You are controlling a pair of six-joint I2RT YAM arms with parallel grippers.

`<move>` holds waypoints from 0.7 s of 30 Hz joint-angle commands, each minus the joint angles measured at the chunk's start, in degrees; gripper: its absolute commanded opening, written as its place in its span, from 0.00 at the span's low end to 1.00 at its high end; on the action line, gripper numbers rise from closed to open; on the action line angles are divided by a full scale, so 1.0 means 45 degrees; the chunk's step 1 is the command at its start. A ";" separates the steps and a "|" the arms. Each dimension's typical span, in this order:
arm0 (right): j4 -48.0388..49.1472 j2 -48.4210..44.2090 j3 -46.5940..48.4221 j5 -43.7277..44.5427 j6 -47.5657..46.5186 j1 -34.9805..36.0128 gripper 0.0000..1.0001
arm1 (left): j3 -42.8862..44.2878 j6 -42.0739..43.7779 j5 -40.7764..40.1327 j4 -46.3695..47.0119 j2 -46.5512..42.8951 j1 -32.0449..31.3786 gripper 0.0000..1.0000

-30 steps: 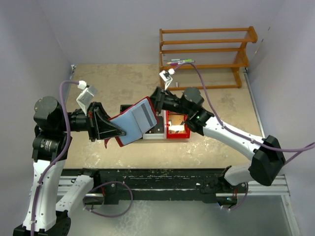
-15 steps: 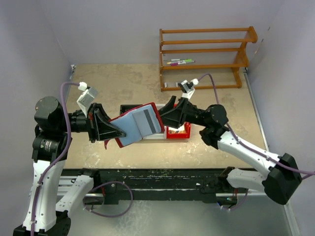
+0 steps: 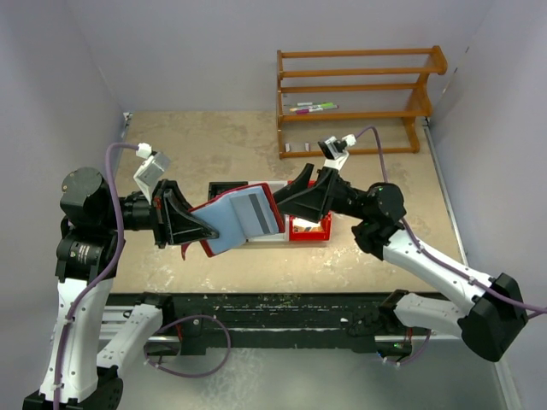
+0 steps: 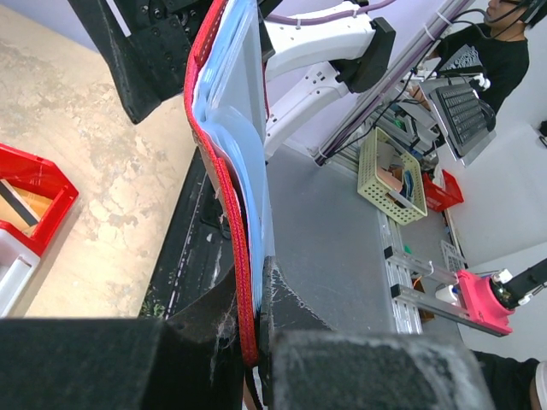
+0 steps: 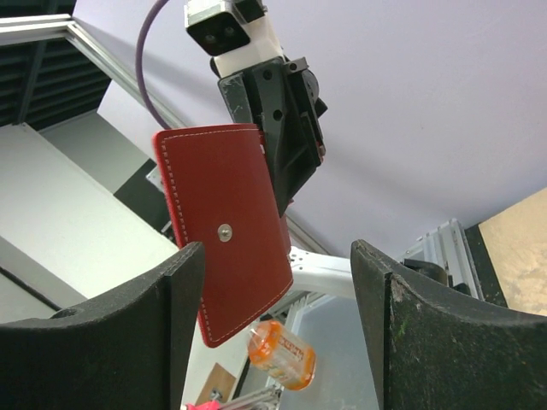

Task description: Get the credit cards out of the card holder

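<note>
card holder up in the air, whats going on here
The left gripper is clamped on one edge of the maroon card holder, holding it open above the table with its blue-grey sleeves facing up. The right gripper is open and empty by the holder's far edge, gripping no card.

Tan mottled tabletop (image 3: 214, 145) is boxed in by plain pale lavender-grey walls (image 3: 171, 51) at the back and both sides, lit evenly with no hard shadows. A wooden rack (image 3: 359, 94) with slatted tiers stands far right against the back wall, a few markers (image 3: 312, 108) lying on one tier, and an aluminium rail (image 3: 282, 312) runs along the near edge. The left wrist view shows a lab beyond: grey metal surface (image 4: 333, 248), pale green basket (image 4: 393, 166), keyboard (image 4: 461, 102), person in black (image 4: 500, 38).
</note>
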 commanded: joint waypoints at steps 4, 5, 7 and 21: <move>0.0481 -0.0910 0.0400 -0.0353 -0.0279 -0.0155 0.69 | 0.0327 0.0355 0.0087 0.0182 -0.0082 0.0028 0.00; 0.0427 -0.0922 0.0442 -0.0393 -0.0285 -0.0155 0.69 | 0.0315 0.0378 0.0086 0.0167 -0.0080 0.0028 0.00; 0.0359 -0.0933 0.0507 -0.0521 -0.0296 -0.0155 0.67 | 0.0308 0.0376 0.0086 0.0178 -0.0067 0.0028 0.00; 0.0424 -0.0373 0.0948 -0.0538 -0.0536 -0.0098 0.37 | 0.0206 0.0409 -0.0087 0.0235 0.0033 0.0028 0.00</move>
